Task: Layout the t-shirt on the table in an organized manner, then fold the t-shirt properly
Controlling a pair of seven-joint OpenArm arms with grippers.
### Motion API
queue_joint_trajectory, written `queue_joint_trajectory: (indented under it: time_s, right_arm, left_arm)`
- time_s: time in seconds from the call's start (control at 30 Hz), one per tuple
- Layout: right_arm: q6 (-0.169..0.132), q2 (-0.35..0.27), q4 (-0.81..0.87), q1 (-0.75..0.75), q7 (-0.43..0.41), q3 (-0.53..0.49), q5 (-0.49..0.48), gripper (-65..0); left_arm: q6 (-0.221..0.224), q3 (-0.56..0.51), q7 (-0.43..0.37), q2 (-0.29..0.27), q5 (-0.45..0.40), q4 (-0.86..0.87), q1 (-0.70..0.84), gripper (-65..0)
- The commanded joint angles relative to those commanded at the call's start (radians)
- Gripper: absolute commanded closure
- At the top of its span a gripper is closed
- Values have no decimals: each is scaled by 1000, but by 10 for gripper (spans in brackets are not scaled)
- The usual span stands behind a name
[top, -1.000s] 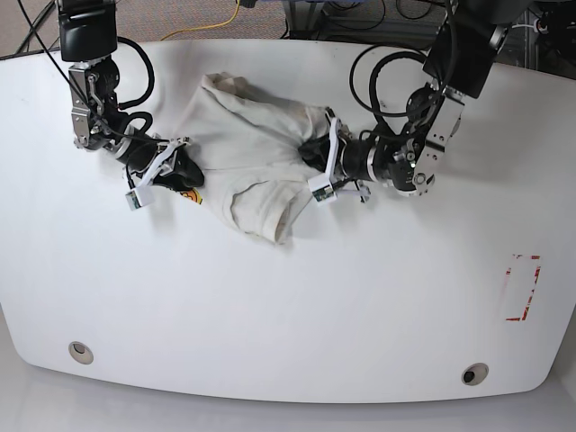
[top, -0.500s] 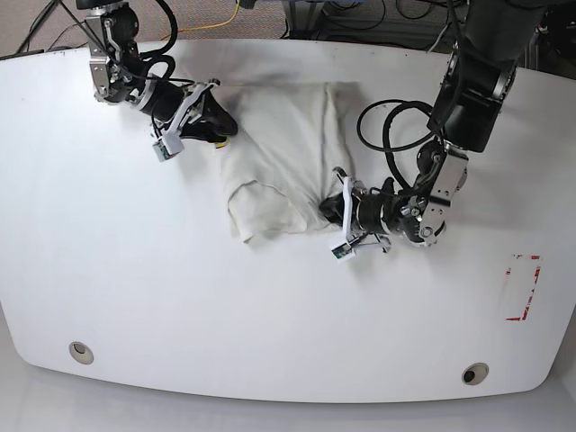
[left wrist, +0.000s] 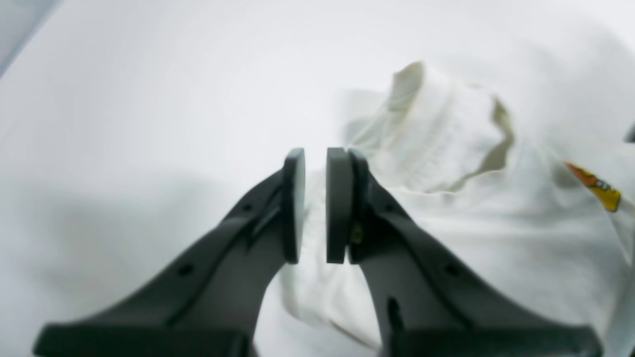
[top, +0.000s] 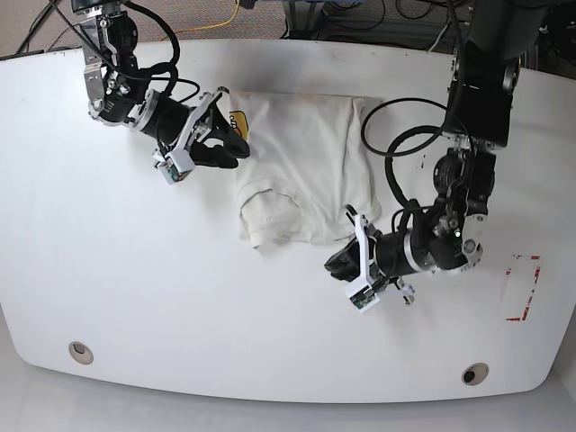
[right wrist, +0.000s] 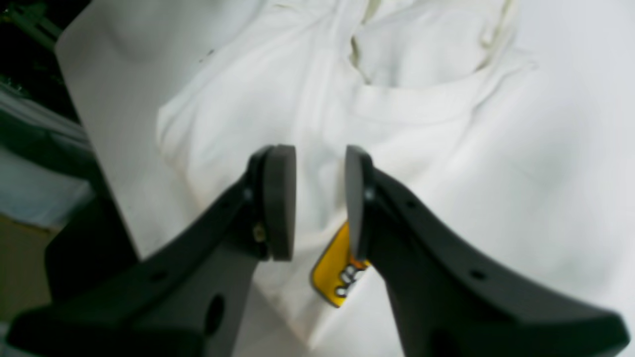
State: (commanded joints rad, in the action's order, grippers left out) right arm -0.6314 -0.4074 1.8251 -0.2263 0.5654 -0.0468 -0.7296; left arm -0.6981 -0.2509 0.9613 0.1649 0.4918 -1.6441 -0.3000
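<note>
The off-white t-shirt [top: 301, 162] lies partly spread on the white table [top: 135, 288], with one sleeve folded up at its front left. A bit of yellow graphic [top: 239, 121] shows at its far left corner. My right gripper [top: 234, 148] is at the shirt's left edge. In the right wrist view the right gripper [right wrist: 312, 153] is open over the t-shirt [right wrist: 421, 99], with the yellow graphic [right wrist: 337, 267] below it. My left gripper [top: 335, 268] sits just off the shirt's front right corner. In the left wrist view the left gripper [left wrist: 315, 153] is narrowly open and empty, with the t-shirt [left wrist: 446, 148] beyond it.
Two round grey grommets [top: 81, 351] [top: 474, 373] sit near the table's front edge. A red-outlined tape mark [top: 522, 288] is at the right. Black cables [top: 396, 126] loop over the table from the arm on the right, beside the shirt. The table's far edge [right wrist: 109, 99] shows in the right wrist view.
The shirt now lies wider and flatter. My left gripper has moved toward the front edge and come off the shirt's corner. My right gripper has shifted slightly forward along the shirt's left edge.
</note>
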Motion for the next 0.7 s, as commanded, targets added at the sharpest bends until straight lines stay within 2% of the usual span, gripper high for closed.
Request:
queue_joint_trajectory:
  time_s: [0.13, 0.3, 0.43, 0.57, 0.7]
  right_arm:
    - [6, 8, -37, 26, -2, -20, 43, -159]
    - [0, 52, -103, 92, -3, -58, 152, -159]
    - [-3, 109, -178, 141, -5, -61, 252, -159]
    - [-67, 158, -269, 195, -6, -58, 347, -160]
    - [-67, 190, -368, 261, -18, -55, 445, -160]
  left_arm:
    - [0, 11, 12, -5, -8, -66, 92, -69]
    - [0, 12, 9, -35, -54, -94, 216, -69]
    - [0, 14, -32, -32, -107, -89, 285, -69]
    - [0, 15, -77, -23, -147, -89, 342, -69]
    - [0, 49, -89, 8, -152, -89, 387, -69]
